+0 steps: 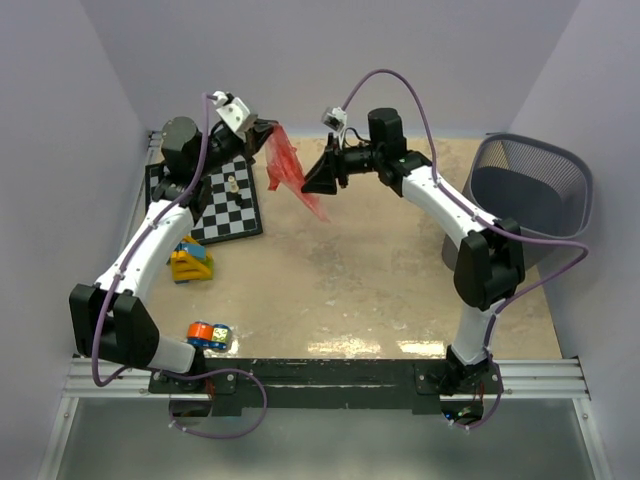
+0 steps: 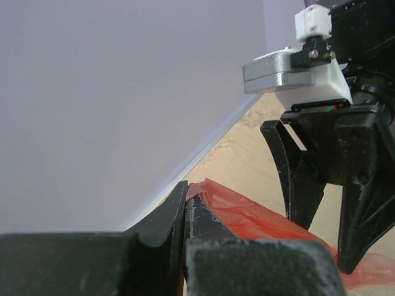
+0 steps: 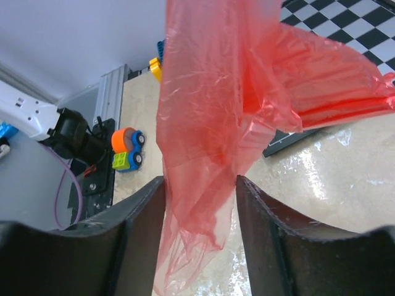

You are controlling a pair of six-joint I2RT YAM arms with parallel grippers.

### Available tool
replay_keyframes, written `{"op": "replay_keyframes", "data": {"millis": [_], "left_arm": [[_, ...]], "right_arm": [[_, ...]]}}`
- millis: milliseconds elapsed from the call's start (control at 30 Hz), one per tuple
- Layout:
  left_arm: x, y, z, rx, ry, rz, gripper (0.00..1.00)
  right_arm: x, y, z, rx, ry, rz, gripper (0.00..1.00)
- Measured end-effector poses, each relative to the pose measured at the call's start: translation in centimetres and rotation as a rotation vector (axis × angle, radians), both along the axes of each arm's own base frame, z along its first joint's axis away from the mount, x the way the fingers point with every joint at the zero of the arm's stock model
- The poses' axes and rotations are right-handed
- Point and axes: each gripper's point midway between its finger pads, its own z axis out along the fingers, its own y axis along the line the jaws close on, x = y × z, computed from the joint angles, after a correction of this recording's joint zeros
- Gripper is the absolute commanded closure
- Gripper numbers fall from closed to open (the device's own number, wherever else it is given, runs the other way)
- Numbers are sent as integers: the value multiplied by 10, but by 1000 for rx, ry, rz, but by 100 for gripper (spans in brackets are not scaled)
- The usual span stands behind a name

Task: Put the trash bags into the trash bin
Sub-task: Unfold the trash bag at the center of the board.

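Observation:
A red-orange trash bag (image 1: 285, 165) hangs in the air at the back of the table, just right of the chessboard. My left gripper (image 1: 265, 135) is shut on its top corner; in the left wrist view the film (image 2: 259, 216) spills out from between the pressed jaws (image 2: 185, 203). My right gripper (image 1: 308, 180) faces it from the right, open, with its jaws on either side of the hanging film (image 3: 210, 111) and a small gap showing (image 3: 200, 185). The dark grey mesh trash bin (image 1: 530, 160) stands at the far right, apart from both grippers.
A chessboard (image 1: 215, 200) with a few pieces lies at the back left beside the bag. Yellow blocks (image 1: 190, 260) sit in front of it. A small toy car (image 1: 207, 335) rests near the left arm's base. Purple walls close in the back and sides.

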Motion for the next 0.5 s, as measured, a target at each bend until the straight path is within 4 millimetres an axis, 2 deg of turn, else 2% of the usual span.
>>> {"op": "replay_keyframes", "data": {"millis": [67, 133, 233, 400, 500], "left_arm": [[-1, 0, 3, -8, -2, -1, 100], [-2, 0, 4, -12, -4, -1, 100], [-2, 1, 5, -13, -4, 3, 100], [7, 10, -11, -10, 72, 87, 100], [16, 19, -29, -34, 174, 165, 100]], "right_arm": [[5, 2, -4, -11, 5, -29, 74], [9, 2, -8, -21, 6, -57, 90], [18, 1, -17, -48, 16, -120, 100], [41, -14, -31, -149, -69, -280, 100], [45, -34, -20, -247, -222, -370, 100]]}}
